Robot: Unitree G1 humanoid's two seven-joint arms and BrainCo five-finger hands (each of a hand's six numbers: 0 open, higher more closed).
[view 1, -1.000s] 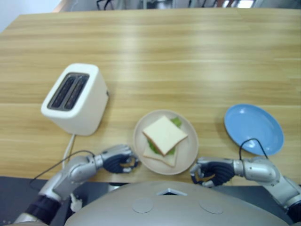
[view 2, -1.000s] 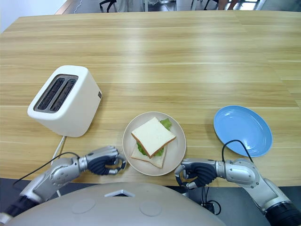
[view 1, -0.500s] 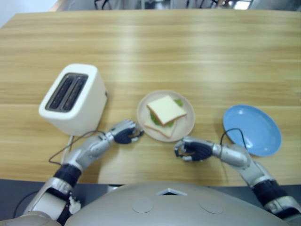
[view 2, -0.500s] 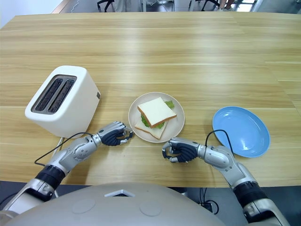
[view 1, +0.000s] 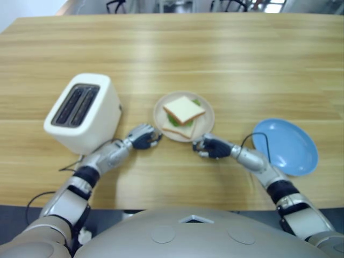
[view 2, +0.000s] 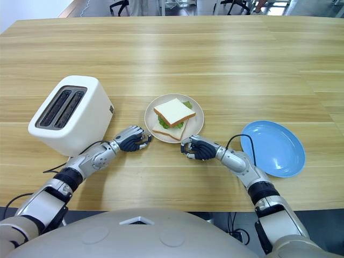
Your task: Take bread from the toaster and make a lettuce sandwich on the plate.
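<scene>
A finished lettuce sandwich (view 2: 173, 114), 2 slices of white bread with green lettuce leaves (view 2: 163, 123) showing at the edges, sits on the round beige plate (view 2: 200, 115) at the middle of the light wooden desk (view 2: 161, 48). The white 2-slot toaster (view 2: 70, 114) stands to the plate's left, its slots dark and apparently empty. A round blue plate (view 2: 273, 148) lies bare to the right, apart from the beige one.

The robot's left hand (view 2: 131, 141) rests on the desk just beside the beige plate's near-left rim, fingers clenched around nothing visible. Its right hand (view 2: 196, 148) is likewise clenched and holds nothing, just beside the near-right rim. Whether either hand actually touches the rim cannot be told.

Judged from this layout, the task looks essentially complete, so the remaining danger is disturbance. The top slice sits turned askew on the lower one, and a knock to the rim from either hand could jolt the plate and slide that slice or the lettuce off. The right forearm passes close to the blue plate and could nudge it if drawn back carelessly. The left forearm lies near the toaster's front corner, with the same risk.
</scene>
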